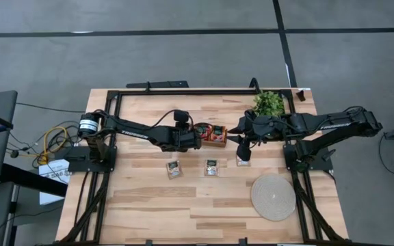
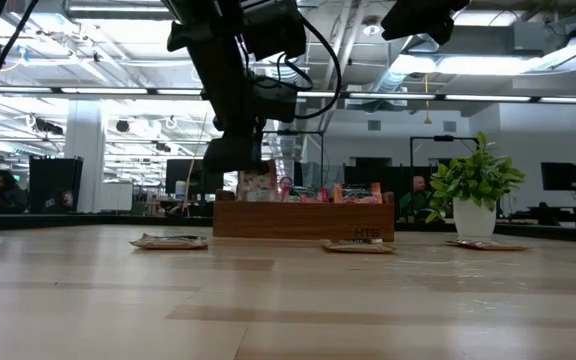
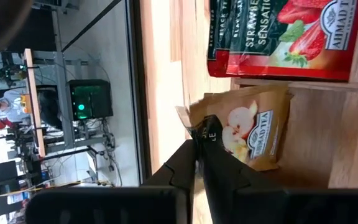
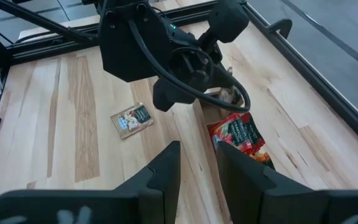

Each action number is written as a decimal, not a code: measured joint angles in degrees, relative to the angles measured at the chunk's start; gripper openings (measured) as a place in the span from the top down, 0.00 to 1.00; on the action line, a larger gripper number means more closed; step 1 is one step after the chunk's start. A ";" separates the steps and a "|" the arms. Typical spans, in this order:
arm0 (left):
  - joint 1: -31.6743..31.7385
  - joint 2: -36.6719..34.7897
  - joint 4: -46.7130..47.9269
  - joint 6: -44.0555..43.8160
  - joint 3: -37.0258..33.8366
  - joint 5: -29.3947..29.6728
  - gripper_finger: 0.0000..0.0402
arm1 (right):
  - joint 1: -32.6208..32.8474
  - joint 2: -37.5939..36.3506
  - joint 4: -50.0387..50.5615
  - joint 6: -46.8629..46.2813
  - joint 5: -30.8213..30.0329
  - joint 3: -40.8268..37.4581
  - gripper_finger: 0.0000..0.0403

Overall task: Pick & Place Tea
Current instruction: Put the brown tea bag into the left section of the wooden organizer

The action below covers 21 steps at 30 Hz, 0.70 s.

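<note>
My left gripper (image 3: 199, 163) sits at the near end of the wooden box (image 2: 303, 218) in the middle of the surface (image 1: 149, 205). Its fingers are pressed almost together on the edge of a beige sachet (image 3: 253, 127) that leans in the box. The sachets stand on edge there. Beside the beige one are the red sachets (image 3: 284, 37), stacked in the next part of the box. I judge this grip to be the end of putting one in.

Three sachets (image 1: 174, 169) still lie flat on the surface in a row in front of the box, well apart from each other, so the row looks like tea waiting to be picked. The round mat (image 1: 273, 197) is bare.

My right gripper (image 4: 197, 165) hangs over the surface near the box's other end, fingers parted with nothing between them. It looks toward my left arm and the box, I think so as to wait clear of the placing. The plant (image 1: 268, 103) stands behind it.
</note>
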State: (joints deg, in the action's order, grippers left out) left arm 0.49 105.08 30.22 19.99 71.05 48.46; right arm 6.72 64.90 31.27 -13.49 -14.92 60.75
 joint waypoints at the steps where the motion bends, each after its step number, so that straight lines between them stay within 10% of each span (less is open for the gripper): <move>1: 0.00 0.00 0.00 0.00 0.00 -0.12 0.94 | 0.00 0.00 0.00 0.01 0.00 0.00 0.76; 21: 0.06 0.00 0.34 3.15 0.00 0.02 0.88 | 0.00 0.00 0.00 -0.05 0.00 0.00 0.76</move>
State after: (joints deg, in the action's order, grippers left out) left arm 0.55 105.08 30.56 23.14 71.05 48.48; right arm 6.72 64.90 31.27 -13.54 -14.92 60.75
